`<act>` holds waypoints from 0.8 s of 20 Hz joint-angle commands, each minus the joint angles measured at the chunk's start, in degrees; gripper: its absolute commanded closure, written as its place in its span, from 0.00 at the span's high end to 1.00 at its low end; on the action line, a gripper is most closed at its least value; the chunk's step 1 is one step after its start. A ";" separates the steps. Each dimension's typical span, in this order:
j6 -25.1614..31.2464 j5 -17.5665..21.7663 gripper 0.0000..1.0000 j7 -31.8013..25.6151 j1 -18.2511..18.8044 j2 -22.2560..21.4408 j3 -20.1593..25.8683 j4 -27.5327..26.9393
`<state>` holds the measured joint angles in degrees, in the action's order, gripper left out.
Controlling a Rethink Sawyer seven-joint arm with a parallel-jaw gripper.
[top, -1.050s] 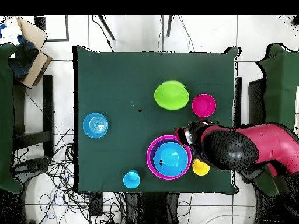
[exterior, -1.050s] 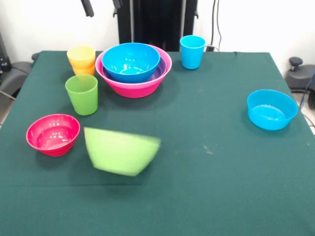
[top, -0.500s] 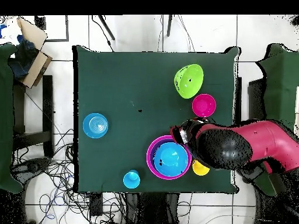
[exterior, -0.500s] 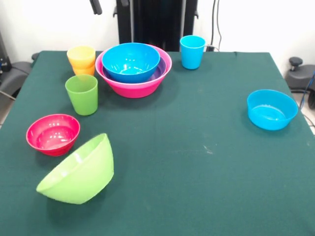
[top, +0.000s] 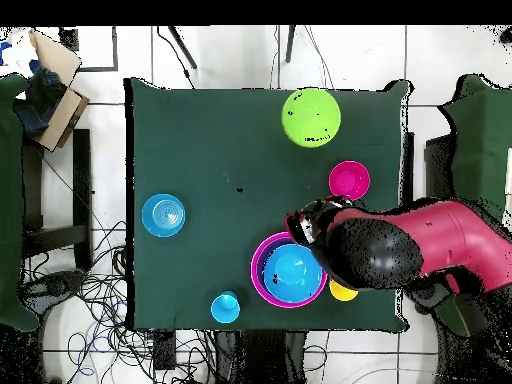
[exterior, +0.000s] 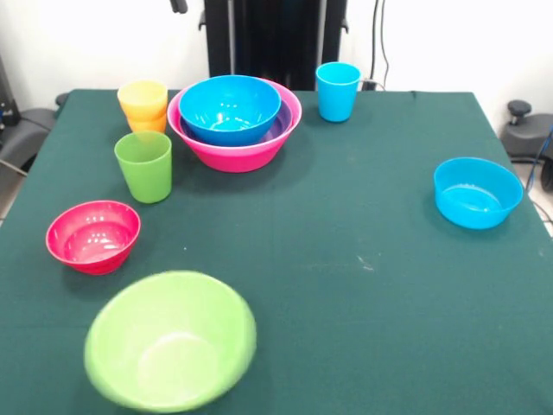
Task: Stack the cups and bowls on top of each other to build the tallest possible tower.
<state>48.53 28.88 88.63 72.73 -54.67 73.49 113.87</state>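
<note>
My tower (exterior: 235, 121) is only nested bowls, the light green bowl (exterior: 170, 340) lies loose near the counter's (exterior: 363, 303) edge, and my hand (top: 305, 225) is spread.

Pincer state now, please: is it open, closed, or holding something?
Pincer: open; only the overhead view shows it, beside the pink bowl.
</note>
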 commanded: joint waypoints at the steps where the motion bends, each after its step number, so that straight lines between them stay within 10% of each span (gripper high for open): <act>1: 7.60 0.79 1.00 -6.05 -8.95 -1.92 -2.97 -6.57; 16: 28.23 7.10 1.00 -8.91 -34.72 15.09 -19.29 -45.02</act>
<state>65.57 29.52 88.63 44.09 -47.77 63.11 86.67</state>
